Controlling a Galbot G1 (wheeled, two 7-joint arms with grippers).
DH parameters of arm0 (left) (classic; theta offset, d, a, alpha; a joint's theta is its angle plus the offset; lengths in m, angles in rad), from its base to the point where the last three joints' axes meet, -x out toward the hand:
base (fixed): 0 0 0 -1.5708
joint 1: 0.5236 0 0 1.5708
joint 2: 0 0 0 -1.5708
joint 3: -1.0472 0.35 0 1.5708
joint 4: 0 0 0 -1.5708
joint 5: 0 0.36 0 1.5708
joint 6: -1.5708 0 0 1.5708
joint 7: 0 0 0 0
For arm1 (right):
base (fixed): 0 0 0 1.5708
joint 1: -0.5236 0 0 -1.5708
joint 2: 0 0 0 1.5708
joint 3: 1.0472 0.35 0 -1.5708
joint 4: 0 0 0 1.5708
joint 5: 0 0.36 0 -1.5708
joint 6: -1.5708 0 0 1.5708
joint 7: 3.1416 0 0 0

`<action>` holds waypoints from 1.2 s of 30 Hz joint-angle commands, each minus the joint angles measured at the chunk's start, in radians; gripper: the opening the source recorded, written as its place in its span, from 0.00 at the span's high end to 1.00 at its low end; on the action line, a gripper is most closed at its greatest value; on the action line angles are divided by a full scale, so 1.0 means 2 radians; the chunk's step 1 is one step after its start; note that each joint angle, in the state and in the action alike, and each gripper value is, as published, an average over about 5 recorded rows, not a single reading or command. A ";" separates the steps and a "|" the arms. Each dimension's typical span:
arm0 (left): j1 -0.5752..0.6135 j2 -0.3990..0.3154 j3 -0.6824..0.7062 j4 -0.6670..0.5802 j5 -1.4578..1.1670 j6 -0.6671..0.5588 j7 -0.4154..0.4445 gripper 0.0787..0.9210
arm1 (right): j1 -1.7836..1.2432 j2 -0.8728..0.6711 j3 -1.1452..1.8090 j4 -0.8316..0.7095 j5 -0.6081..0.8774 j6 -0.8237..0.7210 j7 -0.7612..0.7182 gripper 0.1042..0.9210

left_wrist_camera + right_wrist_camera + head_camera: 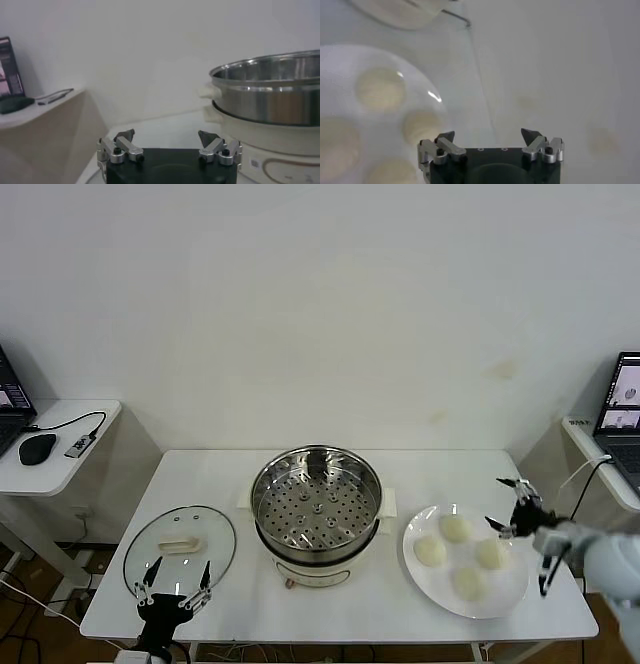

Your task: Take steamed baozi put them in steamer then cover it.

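Observation:
Four cream-white baozi lie on a white plate at the table's right; they also show in the right wrist view. The shiny steamer stands uncovered in the middle on its white base, its perforated tray bare; its wall shows in the left wrist view. The glass cover with a cream handle lies flat on the table's left. My right gripper is open and empty, hovering over the back-right part of the plate. My left gripper is open and empty at the front edge of the cover.
A side table at the left holds a mouse and a laptop. Another laptop sits on a stand at the right. A white wall is behind the table.

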 commanded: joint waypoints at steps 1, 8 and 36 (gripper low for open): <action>-0.006 0.001 -0.007 0.000 0.007 0.002 -0.002 0.12 | 0.284 -0.061 -0.315 -0.087 0.048 -0.039 -0.127 0.12; -0.009 0.001 -0.015 -0.002 0.008 0.003 -0.003 0.12 | 0.359 -0.035 -0.437 -0.119 0.079 -0.069 -0.136 0.12; -0.006 0.002 -0.028 -0.013 0.013 0.002 -0.001 0.12 | 0.340 0.088 -0.445 -0.217 0.046 -0.086 -0.112 0.12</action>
